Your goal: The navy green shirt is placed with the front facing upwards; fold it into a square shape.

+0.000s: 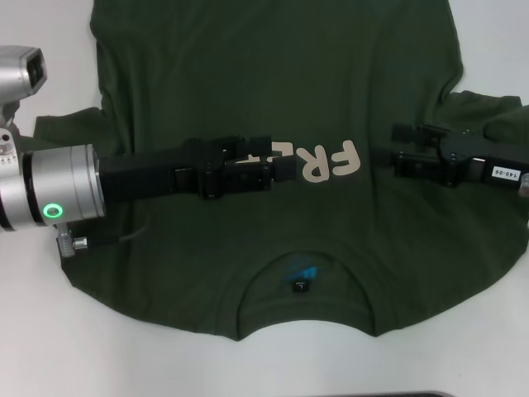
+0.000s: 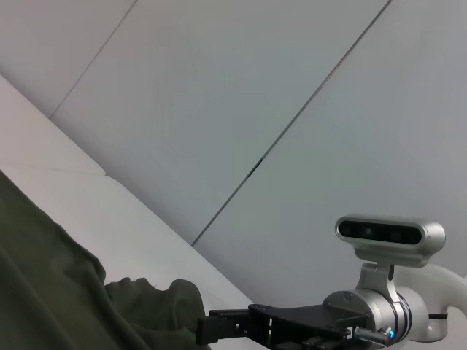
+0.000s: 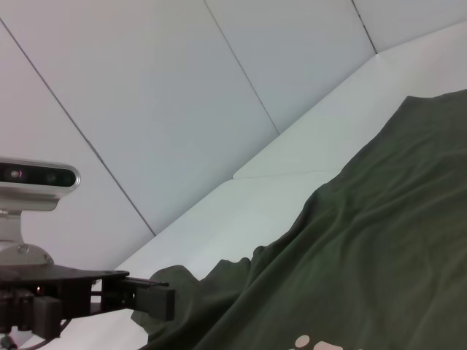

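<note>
- The navy green shirt (image 1: 248, 99), a large dark olive cotton short-sleeved tee, lies spread flat and front-up on the white table (image 1: 33, 347). It fills most of the head frame, with the collar toward the bottom centre.
- Pale cream block letters (image 1: 331, 161) sit mid-frame, partly covered by my left arm. A small black-and-blue neck label (image 1: 302, 277) shows inside the collar at lower centre.
- The left gripper (image 1: 281, 161) reaches in from the left edge and lies horizontal across the chest, its tip over the last letters. Its fingers are wide open, and they have no cloth.
- The right gripper (image 1: 401, 149) comes in from the right edge at mid-height, over the shirt's right side just beside the first letter. Two black fingers (image 1: 409, 132) stand one above the other with a gap showing. They look parted, and I see nothing held.
- The left wrist view shows green cloth (image 2: 44, 292) in the lower left and the right gripper (image 2: 211, 328) at the bottom, near a bunched sleeve.
- The right wrist view shows the shirt (image 3: 365, 240) filling the lower right, with the left gripper (image 3: 157, 299) at lower left.
</note>
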`<state>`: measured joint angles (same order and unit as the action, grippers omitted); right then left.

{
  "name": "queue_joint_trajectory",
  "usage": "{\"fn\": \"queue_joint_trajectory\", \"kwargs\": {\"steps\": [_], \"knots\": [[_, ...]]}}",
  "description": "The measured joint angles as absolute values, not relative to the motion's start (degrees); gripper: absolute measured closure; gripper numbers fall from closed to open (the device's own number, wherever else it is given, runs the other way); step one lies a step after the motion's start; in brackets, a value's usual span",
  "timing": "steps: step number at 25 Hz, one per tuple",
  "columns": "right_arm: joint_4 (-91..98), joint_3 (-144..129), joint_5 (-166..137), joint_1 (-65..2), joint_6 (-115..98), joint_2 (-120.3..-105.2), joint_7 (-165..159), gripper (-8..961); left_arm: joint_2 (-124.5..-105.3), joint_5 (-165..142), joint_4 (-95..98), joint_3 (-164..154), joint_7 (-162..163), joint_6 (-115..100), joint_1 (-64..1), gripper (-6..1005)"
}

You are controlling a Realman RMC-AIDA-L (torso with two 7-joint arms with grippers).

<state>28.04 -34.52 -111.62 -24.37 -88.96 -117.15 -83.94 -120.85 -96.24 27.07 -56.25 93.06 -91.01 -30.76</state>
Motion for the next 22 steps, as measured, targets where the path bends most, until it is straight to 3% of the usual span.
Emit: {"fn": "queue_joint_trajectory", "kwargs": {"steps": [22], "knots": [[28.0,-34.2,-111.5,-24.5,-88.9,-117.15,-83.9,39,-120.77,-96.2,27.1,-55.8,94.0,-87.5,-30.8,128]]}}
